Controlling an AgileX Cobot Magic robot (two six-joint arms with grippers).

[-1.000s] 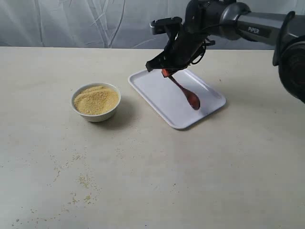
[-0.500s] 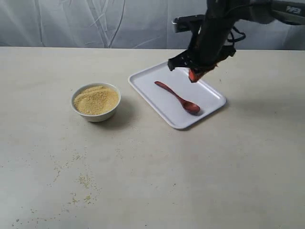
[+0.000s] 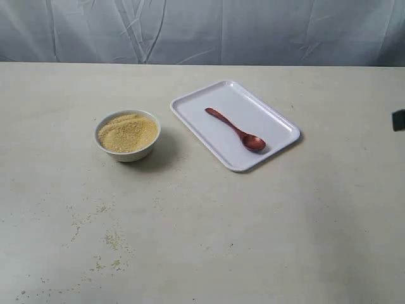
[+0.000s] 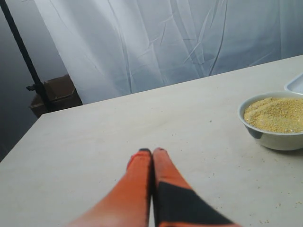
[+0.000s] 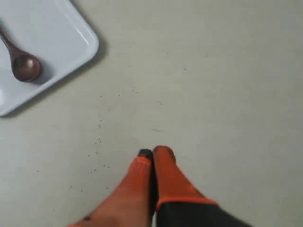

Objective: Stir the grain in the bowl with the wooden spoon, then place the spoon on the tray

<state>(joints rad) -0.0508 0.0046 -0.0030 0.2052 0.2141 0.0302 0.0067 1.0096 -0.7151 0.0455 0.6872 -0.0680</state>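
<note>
The dark reddish-brown wooden spoon (image 3: pixel 236 129) lies loose on the white tray (image 3: pixel 209 130), scoop toward the tray's right corner; the right wrist view shows its scoop (image 5: pixel 24 67) on the tray (image 5: pixel 57 33) too. Left of the tray stands the white bowl (image 3: pixel 127 149) with a mound of yellow-tan grain (image 3: pixel 127 132), seen again in the left wrist view as bowl (image 4: pixel 271 137) and grain (image 4: pixel 277 113). My left gripper (image 4: pixel 152 151) is shut and empty above bare table, away from the bowl. My right gripper (image 5: pixel 153 152) is shut and empty over the table beside the tray.
Loose greenish-yellow specks (image 3: pixel 107 239) are scattered on the table in front of the bowl. A dark bit of the right arm (image 3: pixel 398 120) shows at the right edge. A white curtain (image 3: pixel 202 28) hangs behind the table; a dark stand and brown box (image 4: pixel 54 94) stand past the table's edge.
The right gripper let go of the spoon on the tray, shut, and drew away to the right, out of the exterior view. The spoon now lies flat on the tray.
</note>
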